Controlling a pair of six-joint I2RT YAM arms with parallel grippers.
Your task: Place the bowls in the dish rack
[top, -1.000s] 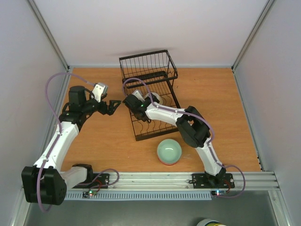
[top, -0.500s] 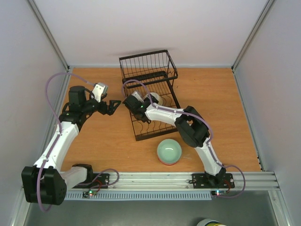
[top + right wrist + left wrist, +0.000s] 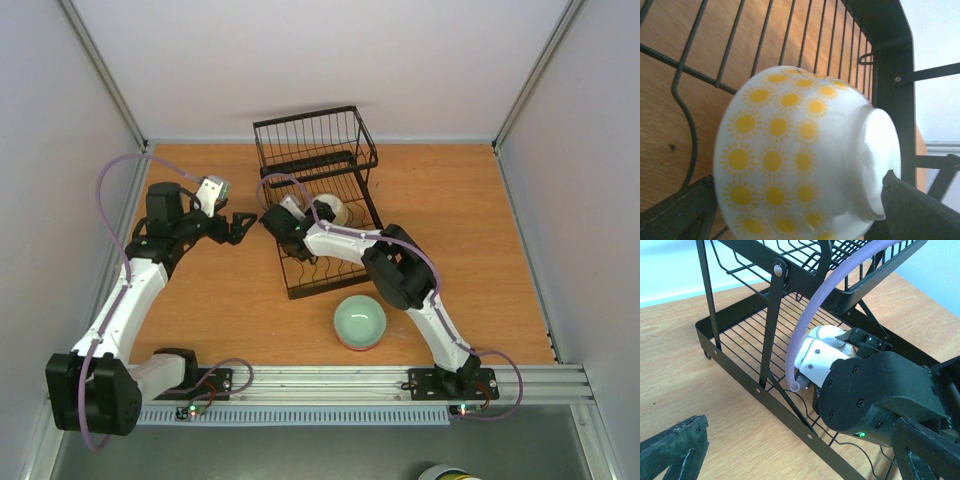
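Note:
The black wire dish rack (image 3: 318, 132) stands mid-table. A white bowl with yellow sun spots (image 3: 790, 150) lies on its side on the rack's lower wires, and it also shows in the top view (image 3: 329, 208). My right gripper (image 3: 312, 214) reaches into the rack from the left. Its jaws are spread wide on either side of the bowl, from rim to foot (image 3: 800, 220). A pale green bowl (image 3: 359, 321) sits on the table in front of the rack. My left gripper (image 3: 242, 222) is open and empty, just left of the rack (image 3: 797, 445).
The rack's upright basket section (image 3: 315, 140) rises at its far end. The right arm's wrist and purple cable (image 3: 805, 335) fill the space inside the rack's near-left frame (image 3: 740, 375). Grey walls enclose the table on three sides.
The right gripper has drawn back a little to the left, and more of the white bowl shows in the rack. The left arm has not moved.

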